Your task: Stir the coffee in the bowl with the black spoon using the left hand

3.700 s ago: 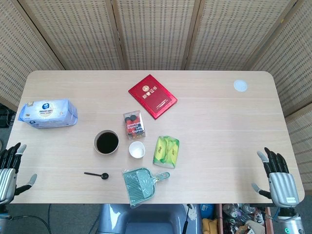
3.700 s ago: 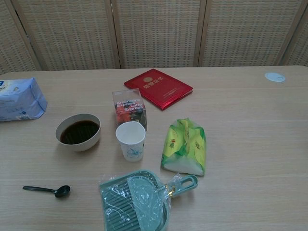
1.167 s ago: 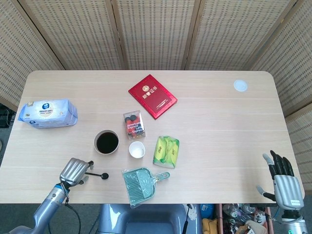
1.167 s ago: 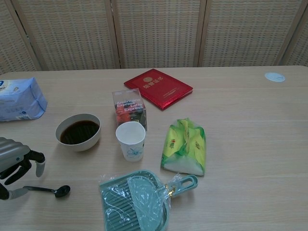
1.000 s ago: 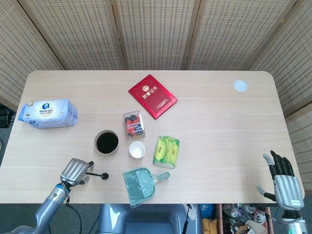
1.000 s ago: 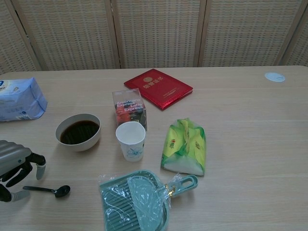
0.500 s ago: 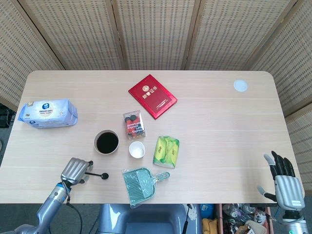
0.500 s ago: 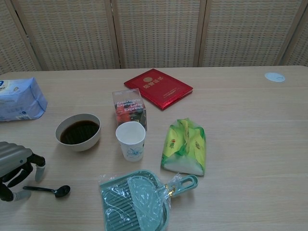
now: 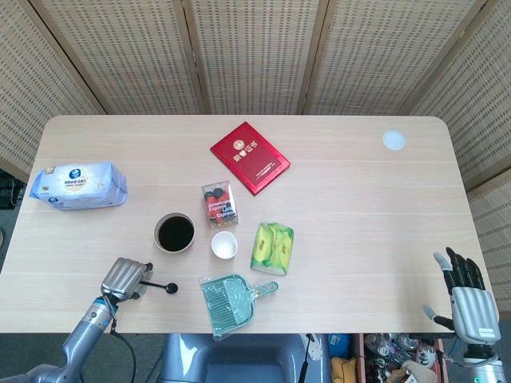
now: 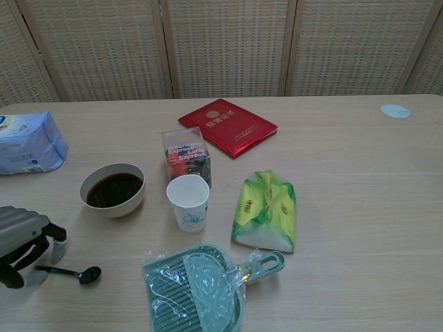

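Note:
The black spoon [image 9: 164,287] [image 10: 76,272] lies flat on the table near the front left edge, its bowl end pointing right. My left hand [image 9: 124,278] [image 10: 24,245] hovers low over the handle end, its fingers curved down on either side of the handle with a gap still showing between them. Behind and to the right of the spoon stands the white bowl [image 9: 175,233] [image 10: 112,190], filled with dark coffee. My right hand [image 9: 467,299] hovers over the table's front right corner, fingers spread and holding nothing; only the head view shows it.
Right of the bowl stand a paper cup [image 10: 188,201] and a coffee box [image 10: 186,156]. A teal dustpan in plastic [image 10: 197,287] lies right of the spoon. A green packet [image 10: 266,211], a red booklet [image 10: 228,126], a wipes pack [image 10: 28,143] and a white disc [image 10: 395,111] lie farther off.
My left hand came in from beyond the front left edge to the spoon's handle, and over the last second sank lower with its fingers drawing nearer the handle. The spoon has not moved.

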`<state>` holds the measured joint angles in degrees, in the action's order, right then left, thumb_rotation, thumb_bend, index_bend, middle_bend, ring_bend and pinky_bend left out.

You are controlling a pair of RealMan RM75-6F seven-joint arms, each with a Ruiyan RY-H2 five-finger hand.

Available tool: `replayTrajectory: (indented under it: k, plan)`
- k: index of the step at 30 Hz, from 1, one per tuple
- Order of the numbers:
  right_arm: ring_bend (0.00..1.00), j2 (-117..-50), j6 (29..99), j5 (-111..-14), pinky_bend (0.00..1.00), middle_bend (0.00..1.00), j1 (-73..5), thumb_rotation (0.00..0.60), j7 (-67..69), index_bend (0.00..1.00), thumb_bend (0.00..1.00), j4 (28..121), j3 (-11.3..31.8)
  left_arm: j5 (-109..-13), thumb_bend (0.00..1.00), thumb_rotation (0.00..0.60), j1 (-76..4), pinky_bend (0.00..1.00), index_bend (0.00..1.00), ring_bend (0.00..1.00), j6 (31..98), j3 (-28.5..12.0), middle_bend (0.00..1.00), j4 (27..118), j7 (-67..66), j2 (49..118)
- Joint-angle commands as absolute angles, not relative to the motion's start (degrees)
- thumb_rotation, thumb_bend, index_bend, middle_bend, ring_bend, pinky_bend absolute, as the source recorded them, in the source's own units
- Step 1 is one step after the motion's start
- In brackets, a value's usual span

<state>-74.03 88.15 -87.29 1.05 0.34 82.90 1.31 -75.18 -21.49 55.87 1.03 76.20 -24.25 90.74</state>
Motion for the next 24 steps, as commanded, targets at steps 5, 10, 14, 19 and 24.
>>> replayTrajectory:
  k: [5,10,14,19,24]
  plan:
    - [0.00,-74.0,88.0,-87.1,0.00,0.02,1.1,0.600,0.2,0.07,0.24,83.0,1.3,-74.3,0.30,0.600,-21.9,0.70,0.53,0.70,55.0,1.4,0.79,76.4,-24.2,90.6]
    - [0.00,-73.9,88.1,-87.0,0.00,0.02,1.2,0.600,0.2,0.07,0.24,83.0,1.4,-73.3,0.31,0.600,-22.1,0.70,0.54,0.70,54.3,1.6,0.79,76.3,-24.5,90.6]
    - [0.00,-73.9,88.1,-86.9,0.00,0.02,1.3,0.600,0.2,0.07,0.24,83.0,1.4,-72.8,0.32,0.600,-22.2,0.70,0.56,0.70,54.0,1.7,0.79,76.6,-24.6,90.5]
    - [0.00,-73.9,88.2,-86.9,0.00,0.02,1.4,0.600,0.4,0.07,0.24,82.8,1.4,-72.0,0.35,0.600,-22.3,0.70,0.59,0.70,53.9,1.9,0.79,77.4,-24.5,89.8]
    - [0.00,-74.0,88.1,-86.9,0.00,0.02,1.4,0.600,0.7,0.07,0.23,82.6,1.4,-71.8,0.37,0.600,-22.2,0.70,0.61,0.71,54.3,2.0,0.80,77.9,-24.6,89.3]
